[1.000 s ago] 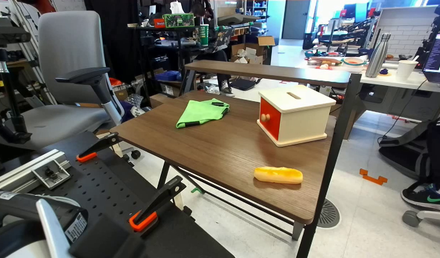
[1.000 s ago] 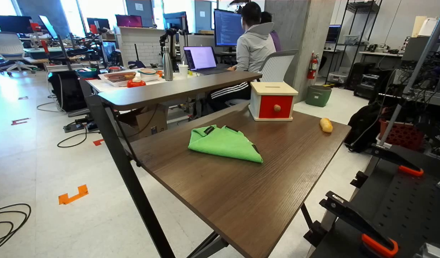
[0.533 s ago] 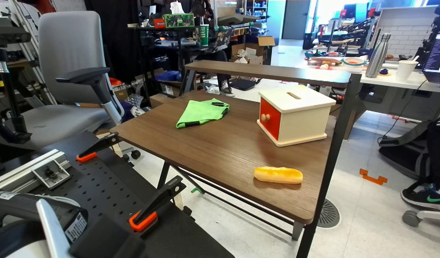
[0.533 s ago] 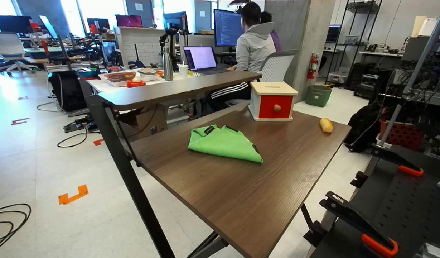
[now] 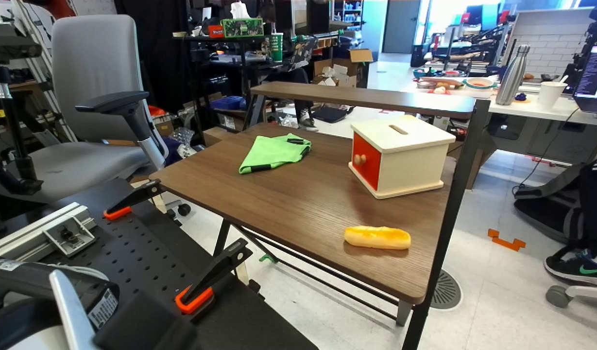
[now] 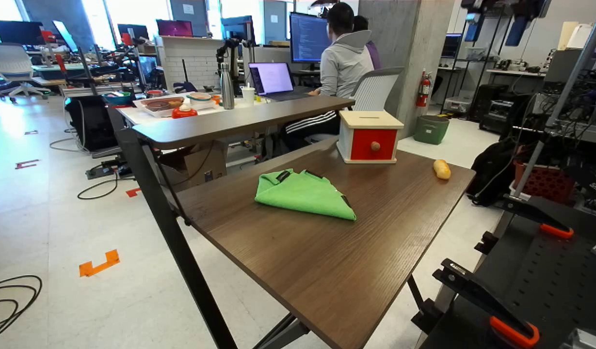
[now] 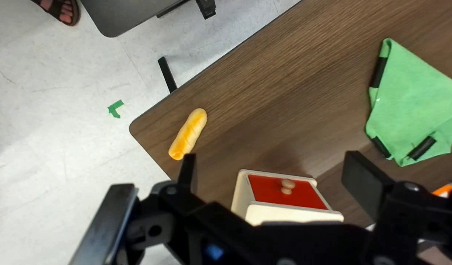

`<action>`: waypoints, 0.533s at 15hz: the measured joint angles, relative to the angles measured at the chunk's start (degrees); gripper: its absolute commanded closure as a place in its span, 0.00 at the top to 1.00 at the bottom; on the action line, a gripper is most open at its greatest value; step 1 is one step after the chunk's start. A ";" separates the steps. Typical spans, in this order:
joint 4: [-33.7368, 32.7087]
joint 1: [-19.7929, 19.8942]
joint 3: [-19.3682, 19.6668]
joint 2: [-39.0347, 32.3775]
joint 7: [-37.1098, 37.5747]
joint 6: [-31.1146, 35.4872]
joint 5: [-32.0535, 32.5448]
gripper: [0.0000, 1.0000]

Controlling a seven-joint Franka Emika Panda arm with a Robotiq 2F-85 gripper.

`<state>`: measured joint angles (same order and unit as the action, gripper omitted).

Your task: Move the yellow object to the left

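Observation:
The yellow object [image 5: 377, 238] is a small oblong like a bread roll. It lies on the brown table near a corner, and also shows in an exterior view [image 6: 442, 169] and in the wrist view [image 7: 188, 134]. My gripper [image 7: 271, 157] is open with nothing between its fingers, high above the table. Its fingers show at the top edge in both exterior views [image 5: 300, 19] [image 6: 494, 34]. In the wrist view the yellow object lies just beyond the left fingertip, far below and apart from it.
A red-and-white box [image 5: 410, 165] with a wooden knob stands on the table [image 5: 279, 194], under the gripper in the wrist view [image 7: 284, 195]. A green cloth [image 6: 302, 196] lies farther along. A raised shelf [image 5: 366, 98] runs along one long side. A black bench with clamps [image 5: 194, 299] adjoins.
My gripper has come into view at the top edge in both exterior views. The yellow object, the box and the cloth have not moved.

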<state>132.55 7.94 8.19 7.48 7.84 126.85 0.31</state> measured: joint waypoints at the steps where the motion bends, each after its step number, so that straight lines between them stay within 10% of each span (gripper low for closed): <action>1: -1.05 0.23 0.25 -3.04 0.46 1.09 0.00 1.00; 8: -6.50 1.16 1.89 -20.05 2.68 6.18 0.01 1.00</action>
<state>126.04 9.10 10.08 -12.57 10.52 133.03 0.32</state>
